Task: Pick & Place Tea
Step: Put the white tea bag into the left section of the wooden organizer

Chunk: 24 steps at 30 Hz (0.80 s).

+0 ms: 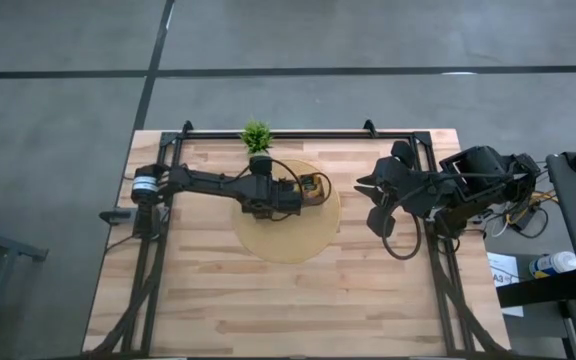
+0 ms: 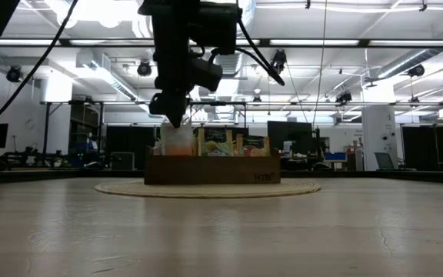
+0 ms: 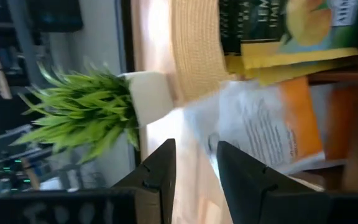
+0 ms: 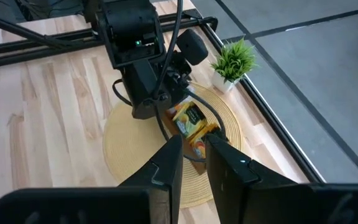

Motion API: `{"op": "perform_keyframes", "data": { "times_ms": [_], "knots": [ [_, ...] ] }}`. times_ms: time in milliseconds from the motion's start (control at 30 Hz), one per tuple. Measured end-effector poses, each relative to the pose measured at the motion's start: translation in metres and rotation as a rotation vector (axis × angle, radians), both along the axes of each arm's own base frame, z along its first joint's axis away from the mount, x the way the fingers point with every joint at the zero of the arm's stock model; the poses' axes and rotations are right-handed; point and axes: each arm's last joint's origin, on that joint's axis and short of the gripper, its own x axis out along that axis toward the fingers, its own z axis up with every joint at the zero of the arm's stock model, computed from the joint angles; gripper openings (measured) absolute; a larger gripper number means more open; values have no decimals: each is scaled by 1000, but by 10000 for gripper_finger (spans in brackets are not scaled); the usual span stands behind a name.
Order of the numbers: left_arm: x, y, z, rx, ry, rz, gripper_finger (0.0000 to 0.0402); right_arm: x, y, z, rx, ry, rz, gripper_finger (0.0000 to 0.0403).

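Left gripper (image 3: 194, 162) slightly parted — right arm (image 1: 438, 190) folded.

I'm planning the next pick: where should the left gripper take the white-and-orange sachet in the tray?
Probably its upper edge, from above: the white-and-orange sachet stands on edge in the tray, packed beside the green-and-yellow ones, so only its top is free.

Potted plant (image 1: 256, 136) crowds tray (image 1: 314, 187) rear; table (image 1: 298, 300) front open.
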Motion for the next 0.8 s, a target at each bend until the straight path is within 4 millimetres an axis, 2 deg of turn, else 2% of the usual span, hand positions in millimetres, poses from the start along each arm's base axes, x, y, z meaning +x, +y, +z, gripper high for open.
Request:
{"op": "perform_keyframes", "data": {
  "times_ms": [167,533,800],
  "knots": [
    [-1,-2,-3,-64,-1,8,112,-1,0,-1,-3,11,0,68],
    [-9,-2,-12,-69,66,11,112,-1,-1,-1,-6,19,-1,68],
    [-14,-3,1,-72,58,49,112,-2,-1,-1,-4,20,-3,68]
  ]
}}
